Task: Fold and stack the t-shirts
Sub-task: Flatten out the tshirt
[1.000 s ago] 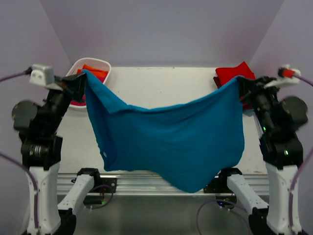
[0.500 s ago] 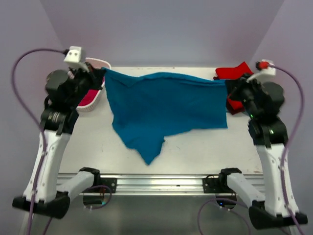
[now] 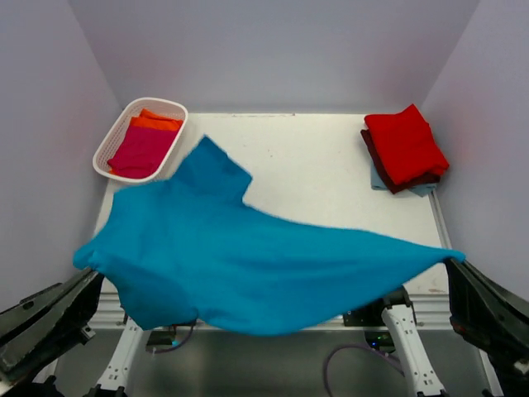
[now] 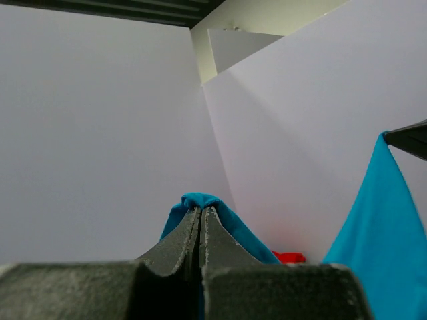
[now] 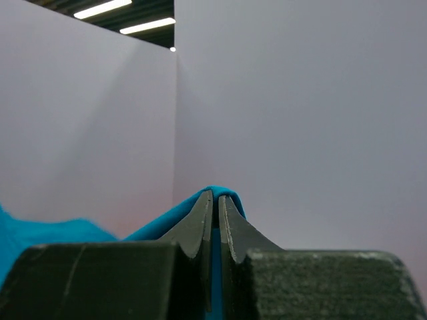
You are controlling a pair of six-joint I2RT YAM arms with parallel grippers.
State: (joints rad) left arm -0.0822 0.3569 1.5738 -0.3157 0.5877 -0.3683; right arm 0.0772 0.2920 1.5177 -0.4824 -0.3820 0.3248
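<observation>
While both jaws pinch only thin corners of the teal shirt (image 3: 248,256), held spread in the air over the near tabletop (image 3: 331,157), you risk a corner slipping free, the far sleeve landing crumpled, or the hem draping off the edge.

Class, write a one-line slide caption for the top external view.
Left gripper and right gripper stretch the teal t-shirt above the table.

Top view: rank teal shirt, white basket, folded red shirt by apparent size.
1. teal t-shirt, by far; it's airborne, nearer the camera, which may inflate it.
2. white basket and folded red t-shirt look about alike; not ranked.
</observation>
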